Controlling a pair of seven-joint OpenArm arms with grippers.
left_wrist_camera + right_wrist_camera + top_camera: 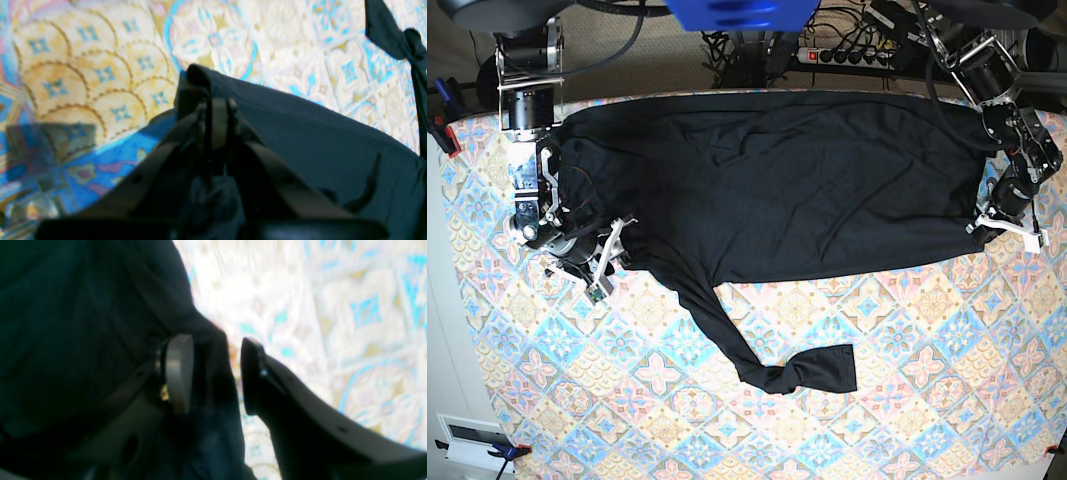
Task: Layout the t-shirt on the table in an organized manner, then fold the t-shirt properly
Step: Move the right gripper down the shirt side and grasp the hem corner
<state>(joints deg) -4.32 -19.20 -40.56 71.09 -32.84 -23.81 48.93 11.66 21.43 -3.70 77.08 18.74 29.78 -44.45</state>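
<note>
The t-shirt [777,180] lies spread over the far half of the bench [907,400], and all places here are given from this black garment. In the base view its body makes a wide dark band across the bench. One long sleeve [757,350] runs from its near edge toward the middle of the bench and ends in a twisted, knotted part. This whole outline shows only in the base view.

The left pincer [1007,222] is at the end of the t-shirt on the right of the base view, at its near corner. The left wrist view shows what the base view does not: the left pincer [218,110] is clenched on a raised fold of the fabric [300,133], with the fingers pressed together on it. Far off in the upper right of the same view, the knotted sleeve end [405,43] lies on the patterned cloth.

The right pincer [599,268] is at the other end of the t-shirt, at its near edge. The right wrist view shows it released: the pale finger [178,373] and the dark finger [253,376] stand apart, and an edge of the t-shirt [83,323] hangs between them. I cannot tell if the fabric touches the pale finger.
</note>
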